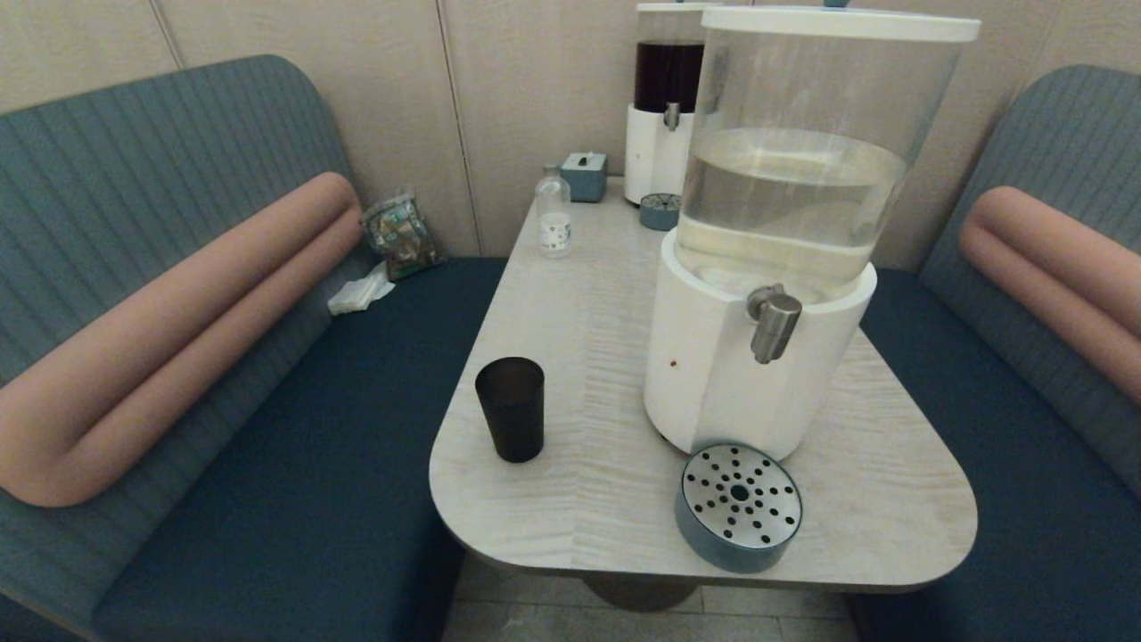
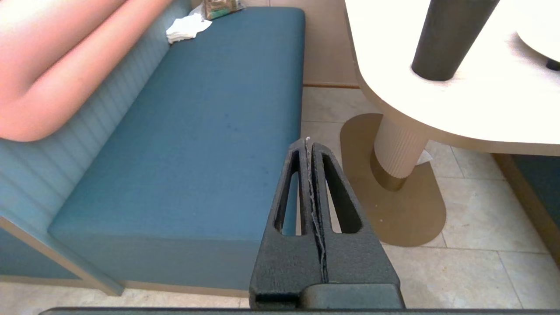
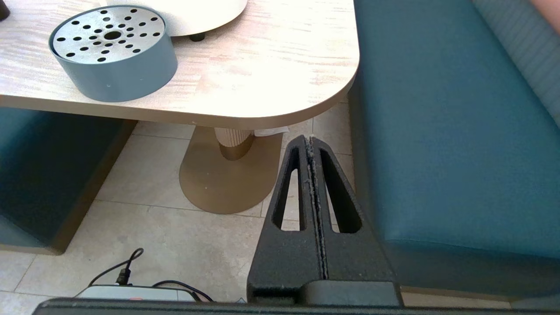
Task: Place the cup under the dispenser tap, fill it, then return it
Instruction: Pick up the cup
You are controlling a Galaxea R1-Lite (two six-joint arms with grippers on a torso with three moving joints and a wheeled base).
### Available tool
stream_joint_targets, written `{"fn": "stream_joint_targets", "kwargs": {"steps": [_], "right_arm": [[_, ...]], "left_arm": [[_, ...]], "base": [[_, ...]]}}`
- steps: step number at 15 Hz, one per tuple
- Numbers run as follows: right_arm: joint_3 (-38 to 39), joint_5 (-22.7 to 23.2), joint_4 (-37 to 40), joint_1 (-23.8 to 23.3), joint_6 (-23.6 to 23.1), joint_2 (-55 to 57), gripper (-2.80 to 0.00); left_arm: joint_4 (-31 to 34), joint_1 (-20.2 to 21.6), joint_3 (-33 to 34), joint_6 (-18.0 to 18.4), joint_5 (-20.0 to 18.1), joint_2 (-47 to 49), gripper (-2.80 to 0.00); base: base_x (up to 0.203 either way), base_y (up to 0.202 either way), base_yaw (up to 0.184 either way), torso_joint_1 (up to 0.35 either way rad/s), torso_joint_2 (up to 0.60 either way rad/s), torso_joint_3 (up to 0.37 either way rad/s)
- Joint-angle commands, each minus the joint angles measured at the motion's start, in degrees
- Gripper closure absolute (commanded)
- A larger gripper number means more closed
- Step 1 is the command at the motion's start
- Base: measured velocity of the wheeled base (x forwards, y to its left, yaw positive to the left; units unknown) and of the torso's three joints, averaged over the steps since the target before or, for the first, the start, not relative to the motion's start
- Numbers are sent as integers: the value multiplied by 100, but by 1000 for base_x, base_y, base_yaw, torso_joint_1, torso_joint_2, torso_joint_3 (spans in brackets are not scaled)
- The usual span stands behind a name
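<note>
The dark smoky cup [image 1: 510, 407] stands upright near the table's front left edge, and its lower part [image 2: 446, 39] shows in the left wrist view. The brushed-steel dispenser tap [image 1: 772, 321] juts from the big white-based dispenser [image 1: 758, 357] holding pale liquid, right of the cup. A round perforated drip tray [image 1: 738, 505] sits below the tap at the table's front. My left gripper [image 2: 308, 142] hangs shut and empty below table height, beside the left bench. My right gripper [image 3: 309, 140] is shut and empty, low by the right bench. Neither arm shows in the head view.
The drip tray [image 3: 113, 52] also shows in the right wrist view. A second dispenser with dark liquid [image 1: 667, 107], its own drip tray [image 1: 660, 211], a small clear labelled bottle [image 1: 554, 214] and a blue tissue box [image 1: 584, 174] stand at the table's back. Blue benches flank the table [image 1: 579, 294].
</note>
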Motion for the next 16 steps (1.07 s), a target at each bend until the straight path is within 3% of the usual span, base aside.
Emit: {"fn": "stream_joint_targets", "kwargs": {"steps": [1, 6, 8, 10, 13, 14, 16], "right_arm": [[-1, 0, -5, 1, 0, 0, 0], [-1, 0, -3, 1, 0, 0, 0], [-1, 1, 3, 10, 0, 0, 0], [-1, 0, -4, 2, 0, 0, 0], [-1, 1, 3, 1, 0, 0, 0], [-1, 0, 3, 5, 0, 0, 0], [-1, 0, 3, 10, 0, 0, 0]], "left_arm": [[4, 0, 6, -9, -7, 7, 0], [-50, 9, -117, 76, -4, 45, 0], [60, 5, -948, 95, -24, 423, 0], [142, -57, -1978, 52, -135, 1572, 0], [-122, -130, -2840, -89, -564, 3199, 0], [-551, -141, -2927, -124, -742, 3900, -280], [-1898, -155, -3006, -180, -1196, 5198, -280]], "base": [[0, 0, 0, 0, 0, 0], [0, 0, 0, 0, 0, 0], [0, 0, 0, 0, 0, 0], [0, 0, 0, 0, 0, 0], [0, 0, 0, 0, 0, 0], [0, 0, 0, 0, 0, 0], [0, 0, 0, 0, 0, 0]]}}
